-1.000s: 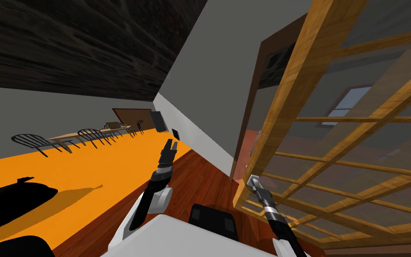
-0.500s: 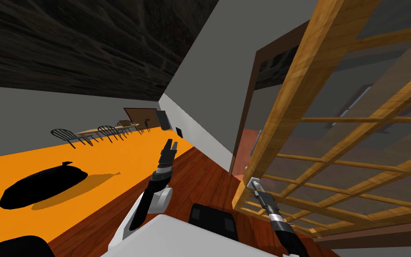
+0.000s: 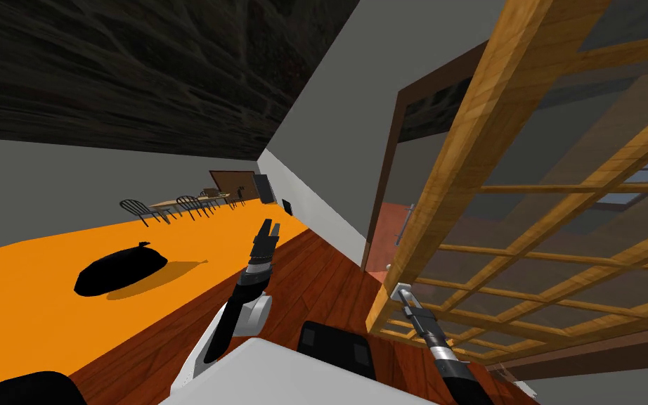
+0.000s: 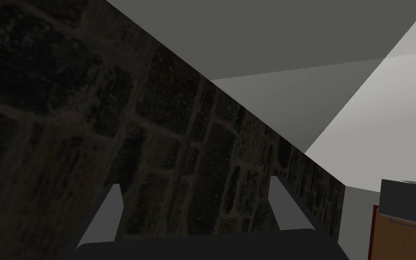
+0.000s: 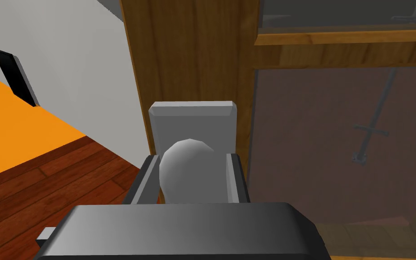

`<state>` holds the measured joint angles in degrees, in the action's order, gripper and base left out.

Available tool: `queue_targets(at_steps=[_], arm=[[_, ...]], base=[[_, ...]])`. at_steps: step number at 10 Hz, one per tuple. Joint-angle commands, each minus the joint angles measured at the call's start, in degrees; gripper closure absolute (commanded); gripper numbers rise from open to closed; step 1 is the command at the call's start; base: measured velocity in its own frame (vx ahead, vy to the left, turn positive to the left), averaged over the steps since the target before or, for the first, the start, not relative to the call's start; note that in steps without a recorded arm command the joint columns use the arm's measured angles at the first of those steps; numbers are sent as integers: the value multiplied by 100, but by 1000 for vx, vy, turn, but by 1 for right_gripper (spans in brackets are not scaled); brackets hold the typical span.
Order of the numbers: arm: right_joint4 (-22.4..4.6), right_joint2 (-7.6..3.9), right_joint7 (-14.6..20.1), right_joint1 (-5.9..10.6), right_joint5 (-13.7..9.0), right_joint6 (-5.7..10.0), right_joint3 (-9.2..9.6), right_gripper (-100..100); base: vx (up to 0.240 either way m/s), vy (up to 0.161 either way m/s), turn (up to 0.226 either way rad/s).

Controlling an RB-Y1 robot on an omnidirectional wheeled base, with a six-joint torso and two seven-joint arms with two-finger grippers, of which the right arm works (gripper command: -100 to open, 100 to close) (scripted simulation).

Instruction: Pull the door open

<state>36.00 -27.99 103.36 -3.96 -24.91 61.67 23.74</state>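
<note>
A wooden door [image 3: 456, 148] with glass panes stands swung open toward me on the right, its dark frame [image 3: 386, 176] behind it. Its grey round knob [image 5: 192, 170] sits on a grey plate [image 5: 192, 119] on the door's edge stile [image 5: 193, 49]. My right gripper [image 5: 192, 178] is shut on the knob, one finger pressed on each side; in the head view the right gripper [image 3: 401, 292] meets the door's lower edge. My left gripper [image 3: 266, 228] is held up over the floor, well left of the door, fingers [image 4: 108, 212] open and empty.
A grey wall [image 3: 329, 126] runs left of the doorway. The floor is red-brown wood [image 3: 315, 281] near me and orange [image 3: 48, 309] further left, where a black rounded shape [image 3: 120, 271] lies. A table with chairs [image 3: 175, 205] stands far off.
The door has swung further open toward me with my right gripper on its knob. The whole head view has shifted, so the black shape and chairs show further right and smaller.
</note>
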Motion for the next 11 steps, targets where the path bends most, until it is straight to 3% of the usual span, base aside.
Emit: queue_targets(at_steps=[1,6,7,11], arm=[[-76,-43,83,-49,40,169,77,100],[-188,-251,330,-243,147,638,295,100],[-156,-225,286,-208,134,538,268,100],[-309,-277,394,-260,175,785,361,100]], base=[[-201,-59,111],[-211,-67,125],[-101,-25,24],[-174,-68,153]])
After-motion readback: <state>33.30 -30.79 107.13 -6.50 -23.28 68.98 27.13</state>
